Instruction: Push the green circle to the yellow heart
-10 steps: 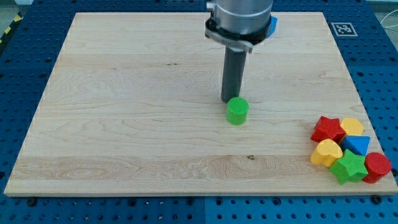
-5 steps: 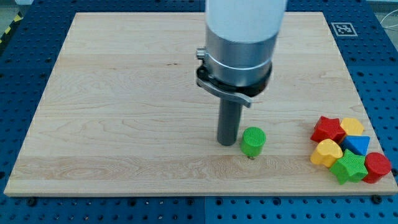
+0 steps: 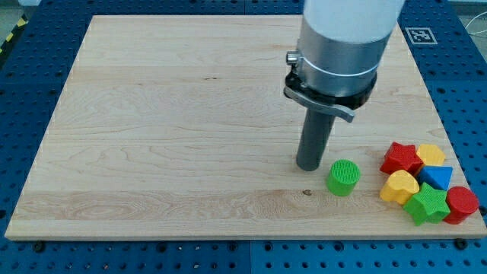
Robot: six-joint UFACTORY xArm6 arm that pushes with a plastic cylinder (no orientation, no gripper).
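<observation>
Dark and upright, my tip [image 3: 308,168] rests on the wooden board [image 3: 152,114] just left of the green circle [image 3: 343,177], a sliver apart or barely touching; I cannot tell which. It is a bare rod, grasping nothing. To the right of the green circle, near but apart, sits the yellow heart [image 3: 399,186] at the left edge of a cluster: red star [image 3: 401,157], yellow block [image 3: 431,154], blue block [image 3: 437,176], green star [image 3: 428,203], red block [image 3: 461,204].
</observation>
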